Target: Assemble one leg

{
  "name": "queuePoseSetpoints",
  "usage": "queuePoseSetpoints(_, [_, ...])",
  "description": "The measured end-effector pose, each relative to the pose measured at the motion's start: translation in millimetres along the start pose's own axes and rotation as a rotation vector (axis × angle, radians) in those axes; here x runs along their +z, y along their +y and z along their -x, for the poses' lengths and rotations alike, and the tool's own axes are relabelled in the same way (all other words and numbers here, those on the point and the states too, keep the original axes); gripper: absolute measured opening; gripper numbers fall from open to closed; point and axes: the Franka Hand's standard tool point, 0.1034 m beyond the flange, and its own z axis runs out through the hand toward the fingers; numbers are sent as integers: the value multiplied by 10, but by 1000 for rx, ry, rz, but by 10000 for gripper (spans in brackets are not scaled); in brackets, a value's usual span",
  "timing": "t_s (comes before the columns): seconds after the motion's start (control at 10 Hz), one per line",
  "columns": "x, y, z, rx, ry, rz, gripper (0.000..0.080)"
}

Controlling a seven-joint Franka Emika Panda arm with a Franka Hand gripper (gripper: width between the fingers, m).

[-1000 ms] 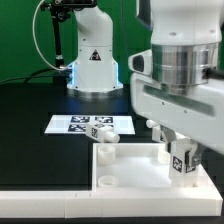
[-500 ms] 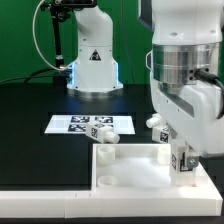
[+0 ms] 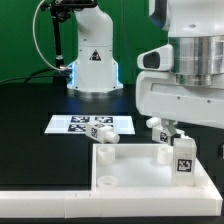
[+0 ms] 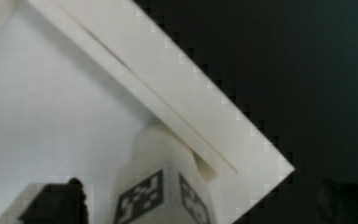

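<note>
Black tabletop, green backdrop: a leg [image 3: 183,157] stands upright in the panel [image 3: 130,172] corner, seemingly seated, the gripper [image 3: 172,132] just above, its fingers spread open.

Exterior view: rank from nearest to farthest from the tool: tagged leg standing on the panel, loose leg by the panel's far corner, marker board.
1. The leg, upright on the white panel, directly under the tool.
2. The loose leg, at the panel's far corner, toward the exterior view's left.
3. The marker board, on the black table, farther left and back.
</note>
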Motion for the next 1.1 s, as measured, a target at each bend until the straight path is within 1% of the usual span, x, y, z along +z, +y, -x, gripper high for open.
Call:
queuePoseSetpoints(0.1, [8,15,-31,-40,2,2,648])
queuePoseSetpoints(0.2, [6,19,-39,-153,5,3,649])
queuePoseSetpoints(0.3, [-2,58,-106,-383,16,10,649])
queuePoseSetpoints(0.4, [-13,140,-220,-508,10,14,649])
queuePoseSetpoints(0.5, [-8,133,-208,-531,12,20,649])
queuePoseSetpoints(0.6, [-4,125,-196,-513,11,19,649])
queuePoseSetpoints(0.7, [-4,132,-204,-510,11,20,529])
queuePoseSetpoints(0.8, [-2,130,-200,-432,11,19,381])
queuePoseSetpoints(0.9, [0,130,-199,-362,12,18,381])
queuePoseSetpoints(1.0, [2,130,-198,-314,12,18,284])
queuePoseSetpoints(1.1, [3,129,-196,-231,12,17,284])
